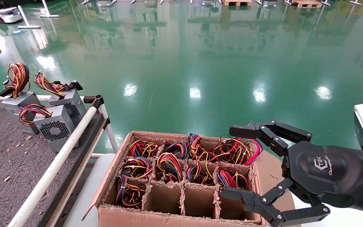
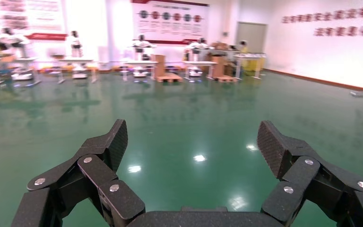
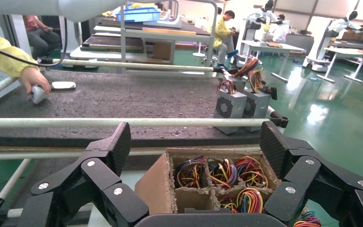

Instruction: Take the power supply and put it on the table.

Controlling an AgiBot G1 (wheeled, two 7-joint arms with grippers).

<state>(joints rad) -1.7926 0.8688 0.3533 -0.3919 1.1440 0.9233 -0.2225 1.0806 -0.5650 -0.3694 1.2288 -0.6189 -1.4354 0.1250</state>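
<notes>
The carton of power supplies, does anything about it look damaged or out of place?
Yes. The carton has ragged, torn divider edges, and three front cells are empty. Wire bundles spill over the back cells. The open right claw hovers above.

The right claw [image 1: 236, 162] is matte black, its jointed fingers [image 1: 247, 198] pinned with silver screws; its rounded black palm housing carries a pale logo and script; the wrist behind it is black, with a white block above it; the left claw [image 2: 192, 149] shows textured black pads [image 2: 270, 146].
</notes>
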